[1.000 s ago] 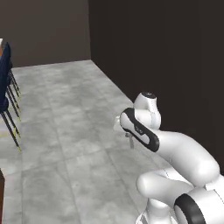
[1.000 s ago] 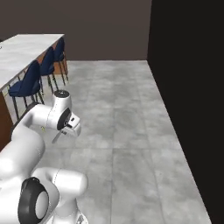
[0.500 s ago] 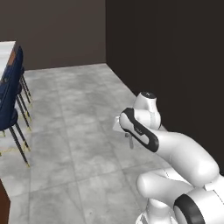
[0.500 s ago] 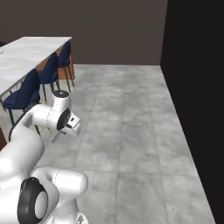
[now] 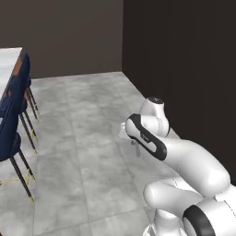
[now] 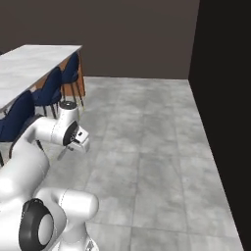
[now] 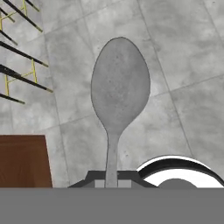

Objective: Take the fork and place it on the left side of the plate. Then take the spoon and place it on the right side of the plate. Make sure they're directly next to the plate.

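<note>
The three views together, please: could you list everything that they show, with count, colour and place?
spoon: one, grey, held by its handle in the gripper, bowl pointing away from the hand, over the floor.
chairs: three in the right base view, dark blue with thin dark legs, lined up along the counter's near side.
counter: one, light marbled top on a brown base, at the left of the room.
floor: grey stone tiles, across the open room.
walls: dark, at the back and along the right side.
gripper: one, dark fingers, shut on the spoon's handle.
arm: one, white with dark joints, folded above the base.
</note>
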